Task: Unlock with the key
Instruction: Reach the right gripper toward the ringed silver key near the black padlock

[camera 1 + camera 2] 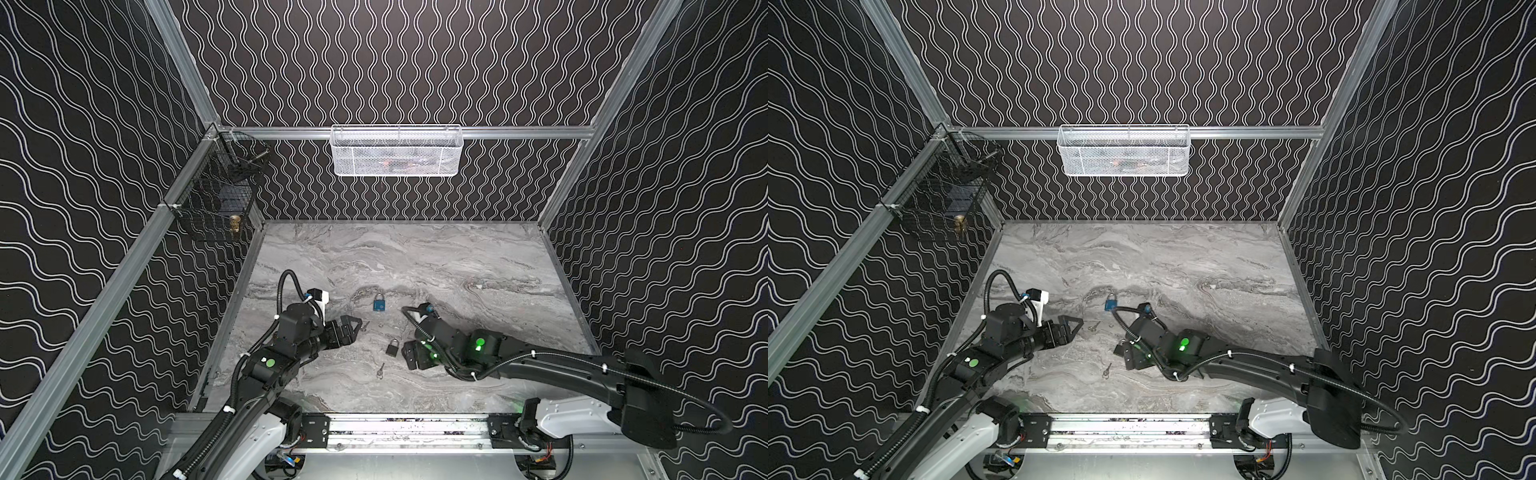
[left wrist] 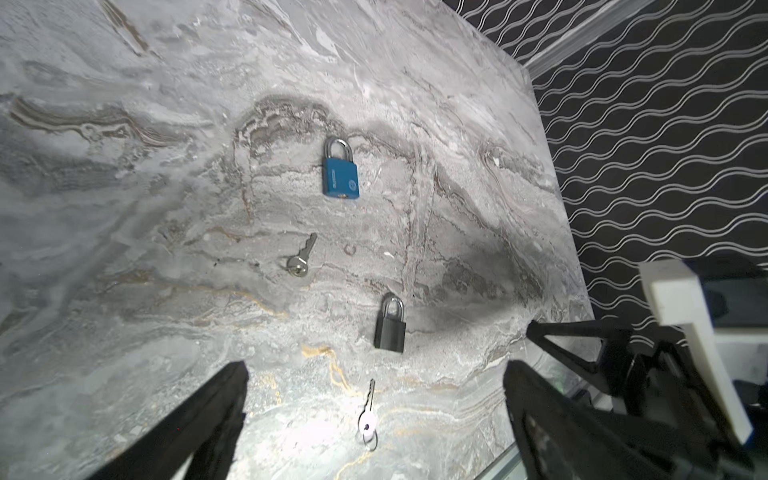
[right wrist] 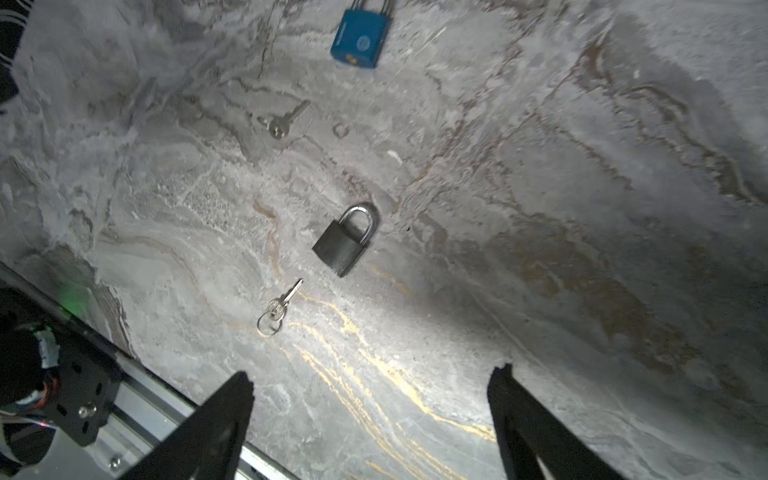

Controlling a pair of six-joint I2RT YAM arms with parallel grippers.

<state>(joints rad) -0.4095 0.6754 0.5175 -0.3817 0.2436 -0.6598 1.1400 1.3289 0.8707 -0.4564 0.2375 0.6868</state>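
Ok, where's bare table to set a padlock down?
Free: far half of the table, from the blue padlock to the back wall. Crowded: the near middle, where black padlock, plain key and ringed key lie between left pincer and right pincer.

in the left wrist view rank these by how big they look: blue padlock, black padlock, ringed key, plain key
1. blue padlock and black padlock: about alike, not ranked
2. ringed key, likely nearer the camera
3. plain key

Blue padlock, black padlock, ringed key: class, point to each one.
Blue padlock [image 2: 340, 178]: left wrist view, centre of its blue body.
Black padlock [image 3: 340, 249]: right wrist view, centre of its dark body.
Ringed key [image 3: 276, 308]: right wrist view, on its head.
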